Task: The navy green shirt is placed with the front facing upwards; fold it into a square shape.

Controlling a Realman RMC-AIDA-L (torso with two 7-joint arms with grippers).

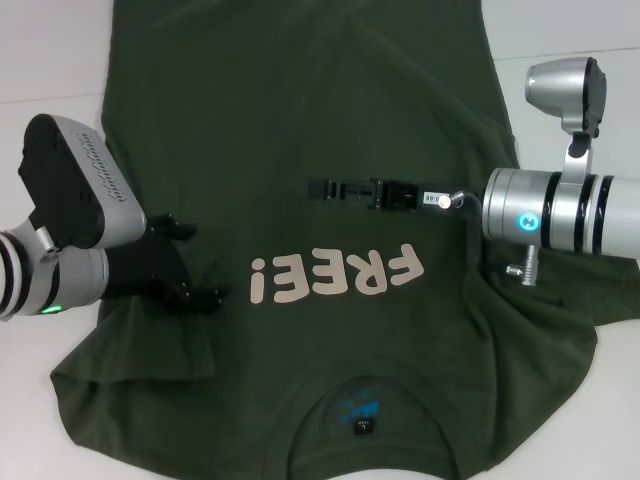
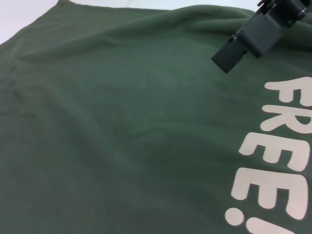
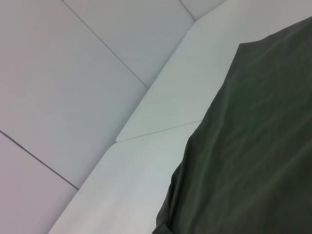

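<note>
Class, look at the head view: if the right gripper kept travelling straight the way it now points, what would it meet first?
The right gripper points sideways across the navy green shirt, toward the robot's left. The left arm stands in that line; it would probably pass above the cloth and meet that arm first. Its height over the shirt is unclear.

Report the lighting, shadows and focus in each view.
Head view: even light, soft shadow under the left gripper on the navy green shirt; lettering crisp. Left wrist view: the right gripper slightly blurred, cloth folds sharp. Right wrist view: flat light, pale table, no glare.
</note>
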